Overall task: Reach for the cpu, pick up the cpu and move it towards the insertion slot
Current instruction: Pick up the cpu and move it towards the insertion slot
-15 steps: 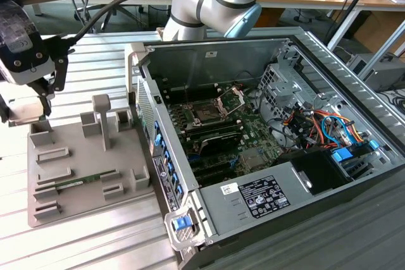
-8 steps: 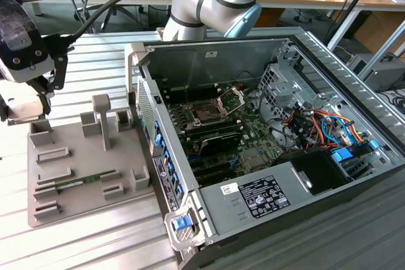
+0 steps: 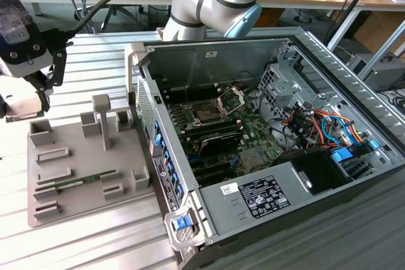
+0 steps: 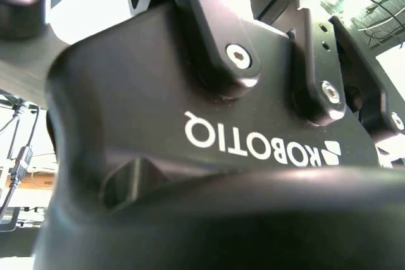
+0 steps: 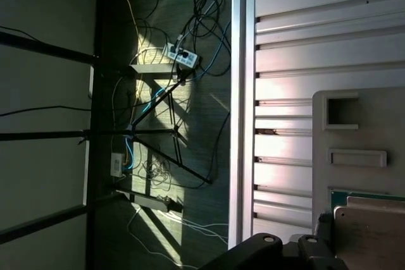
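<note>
hanging my gripper (image 3: 25, 96) outside the open case (image 3: 221, 61), over the far corner of the grey tray (image 3: 79, 156). the jaws are clamped. a pale flat square is sitting right at the jaws in the first wrist view, and i'm reading it as the cpu (image 5: 373, 238). in the exterior view the cpu (image 3: 19, 109) is up in the air between their tips. gripped, not only touching. the insertion slot (image 3: 207, 114) is sitting well apart from the jaws, inside the case, with its clamp frame (image 3: 231, 98) tilted up beside it.

handling, my guess: light, stiff, thin, slick metal top, delicate underside. i'm wanting it pinched on two opposite rims, kept flat, low force, nothing touching the underside.

views: the exterior view is giving me slot, case and tray together. the first wrist view is giving me the tray recesses (image 5: 342, 110), the slatted table (image 5: 297, 61) and cables (image 5: 158, 93) on the floor beyond the jaws. the second wrist view is giving me my own black housing (image 4: 190, 93) close up.
</note>
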Available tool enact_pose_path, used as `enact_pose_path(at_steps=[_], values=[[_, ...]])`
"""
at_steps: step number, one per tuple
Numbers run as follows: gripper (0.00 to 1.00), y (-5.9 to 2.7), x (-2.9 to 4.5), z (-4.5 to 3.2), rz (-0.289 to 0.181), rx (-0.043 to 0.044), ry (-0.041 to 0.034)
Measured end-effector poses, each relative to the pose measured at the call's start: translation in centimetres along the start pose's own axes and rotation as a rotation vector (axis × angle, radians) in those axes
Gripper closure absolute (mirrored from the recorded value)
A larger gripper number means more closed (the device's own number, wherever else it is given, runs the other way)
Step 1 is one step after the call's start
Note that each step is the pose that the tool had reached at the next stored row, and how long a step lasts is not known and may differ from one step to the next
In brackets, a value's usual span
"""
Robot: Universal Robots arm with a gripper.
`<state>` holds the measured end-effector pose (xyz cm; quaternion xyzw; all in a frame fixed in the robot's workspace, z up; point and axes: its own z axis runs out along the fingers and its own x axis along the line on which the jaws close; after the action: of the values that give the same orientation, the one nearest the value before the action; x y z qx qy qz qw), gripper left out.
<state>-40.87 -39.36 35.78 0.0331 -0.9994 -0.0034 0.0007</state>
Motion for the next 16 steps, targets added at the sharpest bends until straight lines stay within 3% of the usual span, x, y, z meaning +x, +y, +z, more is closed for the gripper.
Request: enact_pose_path(at_steps=[16], values=[[0.45,0.01,0.0,-0.64,0.0,-0.0003,0.0001]])
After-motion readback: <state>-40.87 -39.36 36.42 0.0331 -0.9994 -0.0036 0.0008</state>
